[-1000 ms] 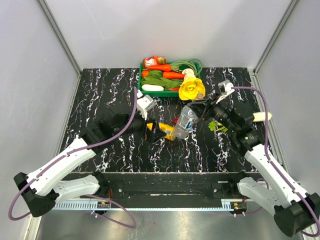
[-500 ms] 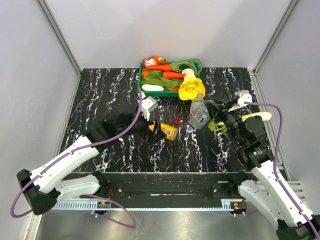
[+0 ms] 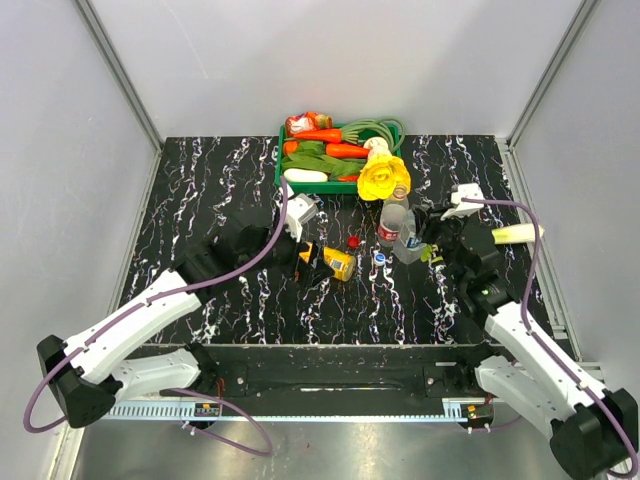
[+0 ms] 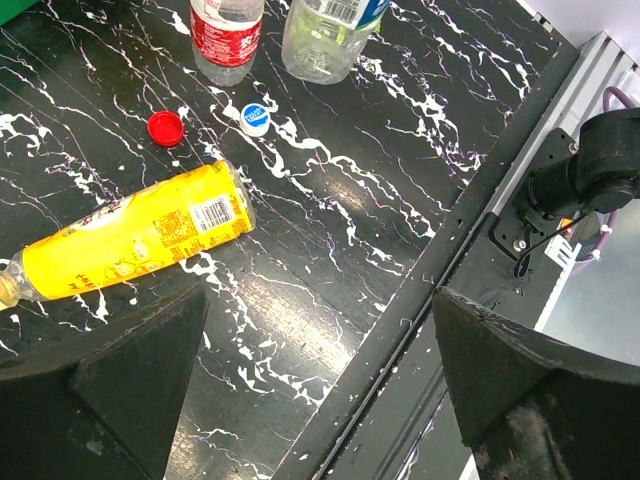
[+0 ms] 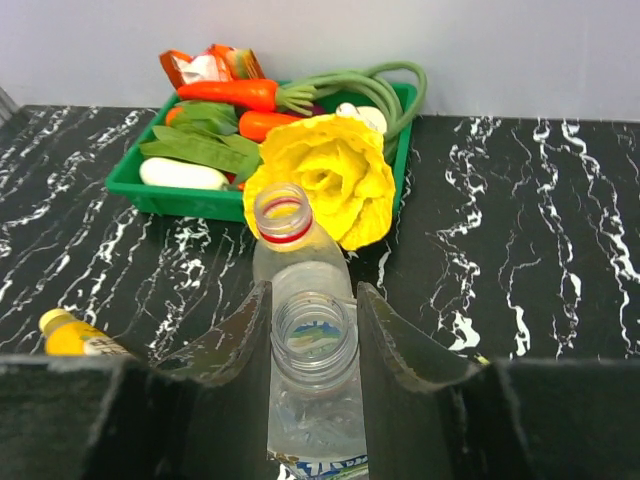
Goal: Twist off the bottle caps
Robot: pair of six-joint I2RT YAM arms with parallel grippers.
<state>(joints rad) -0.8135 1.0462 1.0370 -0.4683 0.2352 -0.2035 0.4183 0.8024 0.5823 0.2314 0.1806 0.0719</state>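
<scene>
The blue-label bottle [image 5: 313, 400] stands upright and uncapped, and my right gripper [image 5: 313, 335] is shut on its neck; in the top view the bottle [image 3: 408, 245] sits right of centre. The red-label bottle [image 5: 287, 232] stands uncapped just behind it, touching. The red cap [image 4: 165, 127] and blue cap [image 4: 255, 118] lie loose on the table. The orange-yellow bottle [image 4: 130, 240] lies on its side with its yellow cap [image 5: 52, 320] on. My left gripper [image 4: 320, 385] is open and empty, hovering above that bottle.
A green tray [image 3: 282, 172] of vegetables stands at the back centre, with a yellow leafy piece [image 3: 383, 177] at its front right corner. A small green item [image 3: 436, 252] and a pale stick [image 3: 520, 232] lie at the right. The table's front edge [image 4: 470, 230] is well away from the left gripper.
My right gripper has carried the blue-label bottle from a tilt over the table's middle to the right and set it upright beside the red-label bottle. The left gripper has barely moved.
</scene>
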